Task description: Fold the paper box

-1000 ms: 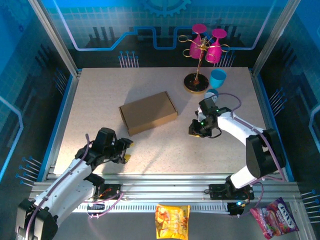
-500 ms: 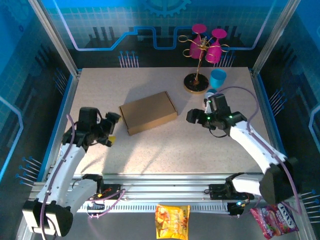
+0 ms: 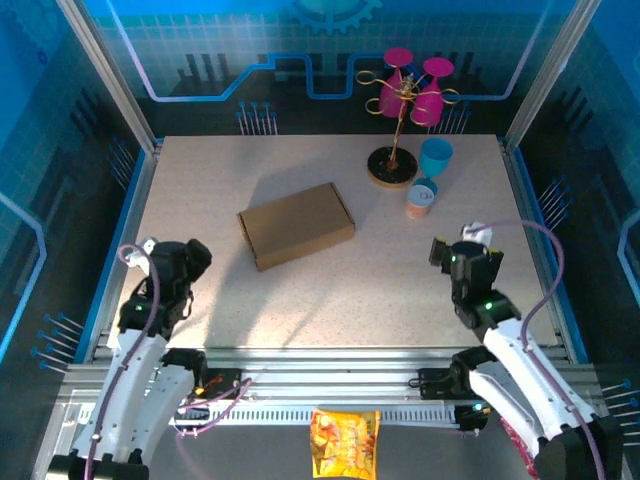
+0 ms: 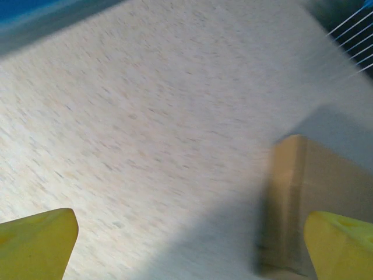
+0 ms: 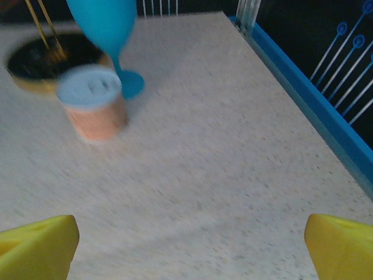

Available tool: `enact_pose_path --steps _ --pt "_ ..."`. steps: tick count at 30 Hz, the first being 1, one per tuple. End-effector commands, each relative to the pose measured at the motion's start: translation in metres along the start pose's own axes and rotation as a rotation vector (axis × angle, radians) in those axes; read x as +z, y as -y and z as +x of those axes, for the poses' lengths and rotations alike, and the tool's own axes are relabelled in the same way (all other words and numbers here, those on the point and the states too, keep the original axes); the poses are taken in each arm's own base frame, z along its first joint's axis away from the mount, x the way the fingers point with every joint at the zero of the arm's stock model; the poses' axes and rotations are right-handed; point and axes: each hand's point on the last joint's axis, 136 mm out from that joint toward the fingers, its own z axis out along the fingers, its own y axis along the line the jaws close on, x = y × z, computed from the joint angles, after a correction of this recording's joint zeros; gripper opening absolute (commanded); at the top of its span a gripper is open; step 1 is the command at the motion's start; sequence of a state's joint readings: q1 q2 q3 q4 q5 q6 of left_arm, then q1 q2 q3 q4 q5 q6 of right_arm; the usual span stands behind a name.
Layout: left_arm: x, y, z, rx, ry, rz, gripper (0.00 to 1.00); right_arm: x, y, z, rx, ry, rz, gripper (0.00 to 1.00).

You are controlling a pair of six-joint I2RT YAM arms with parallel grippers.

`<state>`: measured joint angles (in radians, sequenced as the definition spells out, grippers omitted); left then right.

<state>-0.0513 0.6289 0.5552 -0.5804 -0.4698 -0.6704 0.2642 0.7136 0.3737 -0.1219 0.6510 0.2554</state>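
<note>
1. The paper box (image 3: 297, 225) is lying flat and shut on the table (image 3: 330, 290), a bit left of centre. It is sitting in the same spot and at the same angle as a second ago. From above it is looking like a closed carton, with no loose flaps showing.
2. Nothing is touching it. In the left wrist view one blurred corner of it is showing ahead and to the right, partly behind the right finger.
3. The left tool (image 4: 186, 245) is standing wide open and holding nothing, with bare table showing between its yellow fingers (image 4: 35, 242). A second ago it was partly closed and hovering near the box's near-left corner. Now it is lifting and moving toward the left edge of the table.
4. The right tool (image 5: 186, 248) is doing the same: jaws fully spread, empty. A second ago it was narrower and just right of the box. Now it is retreating to the near-right side, looking at the lidded cup (image 5: 93, 108) and the blue goblet (image 5: 111, 29).
5. The cup, the goblet and the stand with pink cups (image 3: 400, 100) are not shifting at all.
6. My read: with both arms letting go and backing off together while the box is staying closed, the fold is looking finished and the arms are heading home.
7. I cannot tell from here whether the closing tab is seated. If it is springing up, it is going to need another press.
</note>
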Motion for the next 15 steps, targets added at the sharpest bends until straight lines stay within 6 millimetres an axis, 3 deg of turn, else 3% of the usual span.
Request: enact_pose_path --steps 1,6,12,15 --pt "0.02 0.007 -0.023 0.288 0.194 0.0 0.99 0.013 -0.003 -0.024 -0.134 0.183 0.02 1.0" --pt "0.061 0.021 0.014 0.337 0.181 0.14 0.99 0.045 -0.03 0.001 -0.149 0.106 -0.093 1.0" --pt "0.094 0.059 0.008 0.338 0.143 0.278 0.99 0.075 -0.062 -0.027 -0.117 0.212 -0.223 1.0" --pt "0.106 0.078 -0.001 0.311 0.159 0.375 0.99 0.091 -0.071 -0.031 -0.107 0.227 -0.263 1.0"
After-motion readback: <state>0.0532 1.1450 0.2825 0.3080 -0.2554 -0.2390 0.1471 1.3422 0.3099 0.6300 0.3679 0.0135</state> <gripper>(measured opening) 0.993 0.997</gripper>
